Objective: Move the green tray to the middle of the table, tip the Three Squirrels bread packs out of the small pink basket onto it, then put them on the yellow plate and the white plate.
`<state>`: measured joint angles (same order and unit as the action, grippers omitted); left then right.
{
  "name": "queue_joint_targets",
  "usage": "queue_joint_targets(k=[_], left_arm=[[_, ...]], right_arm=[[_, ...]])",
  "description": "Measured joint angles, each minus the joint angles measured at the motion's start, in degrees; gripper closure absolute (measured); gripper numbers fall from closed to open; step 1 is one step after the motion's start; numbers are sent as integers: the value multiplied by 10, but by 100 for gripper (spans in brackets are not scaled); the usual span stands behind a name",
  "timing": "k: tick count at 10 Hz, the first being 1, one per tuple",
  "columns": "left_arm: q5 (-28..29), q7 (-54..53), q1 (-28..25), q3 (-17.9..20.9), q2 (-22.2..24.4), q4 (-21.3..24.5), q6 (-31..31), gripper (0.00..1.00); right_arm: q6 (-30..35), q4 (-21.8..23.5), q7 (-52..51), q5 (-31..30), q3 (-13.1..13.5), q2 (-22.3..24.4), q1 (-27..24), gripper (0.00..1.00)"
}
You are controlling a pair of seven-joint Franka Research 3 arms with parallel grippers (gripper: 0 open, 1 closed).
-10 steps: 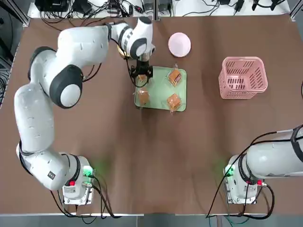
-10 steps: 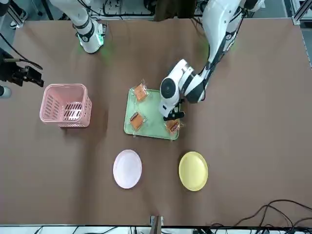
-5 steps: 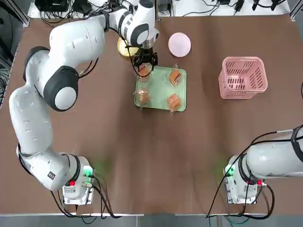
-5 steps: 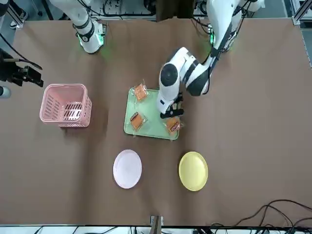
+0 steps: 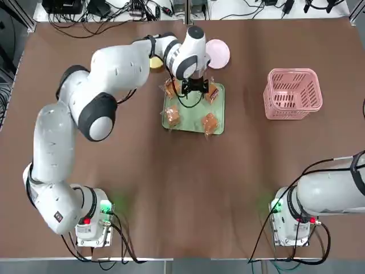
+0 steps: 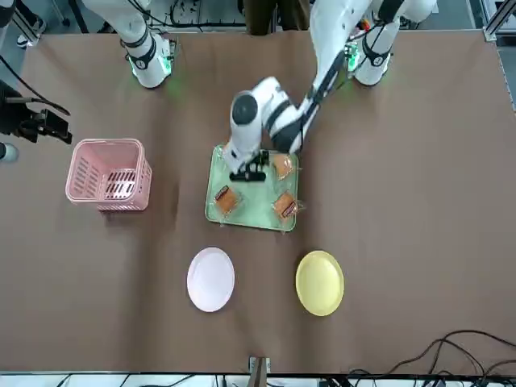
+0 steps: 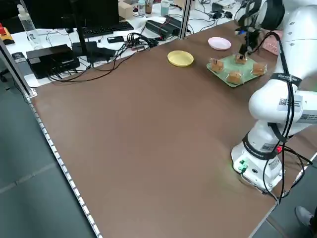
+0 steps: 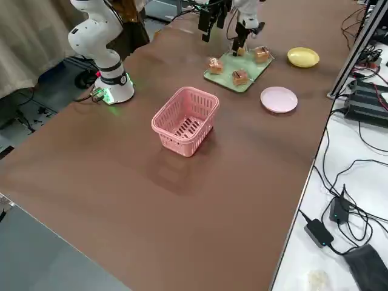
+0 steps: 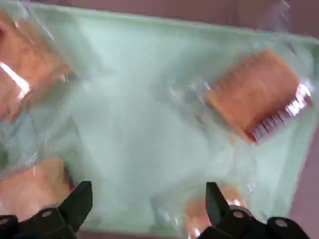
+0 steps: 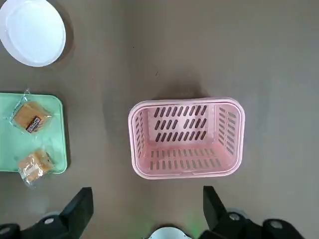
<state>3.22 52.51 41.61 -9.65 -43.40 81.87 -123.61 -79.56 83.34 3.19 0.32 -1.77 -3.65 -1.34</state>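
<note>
The green tray [image 6: 256, 216] lies flat on the surface [image 5: 188, 188], around its middle and toward the far side. Four Three Squirrels bread packs [image 9: 256, 94] are spread toward its corners, some wrappers reaching over the rim. Just beyond the tray are the yellow plate [image 6: 320, 283], far left, and the white plate [image 6: 210, 279], far right, neither bearing a pack. The small pink basket [image 10: 187, 137] stands upright to the right, with nothing in it, so the tipping looks done and the plating seems next.

The left tool [image 9: 149, 188] is over the tray, its two fingers wide apart with nothing between them. The right tool [image 10: 147, 191] waits at the right of the scene, also spread wide and without a load.

The main risk is in the coming pick. Loose film sticks out around each piece of bread, so closing on a wrapper's edge alone could let the pack swing or slip away on the way to a plate. Coming down off-centre might shove a pack over the low rim, and going too low could press on the tray and slide it. Squeezing hard could crush the bread.
</note>
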Motion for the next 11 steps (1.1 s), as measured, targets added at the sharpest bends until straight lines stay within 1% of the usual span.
queue_joint_targets(k=[2,4,7,11], left_arm=[[0,31,-11,37,-31,-12,-25,0],[-1,65,-15,70,-45,-22,-26,0],[-6,74,-27,73,-61,-24,-48,0],[-6,101,11,69,-66,-33,-60,0]], right_arm=[[0,0,0,0,0,0,0,3],[0,0,0,0,0,0,0,3],[0,0,0,0,0,0,0,3],[0,0,0,0,0,0,0,3]])
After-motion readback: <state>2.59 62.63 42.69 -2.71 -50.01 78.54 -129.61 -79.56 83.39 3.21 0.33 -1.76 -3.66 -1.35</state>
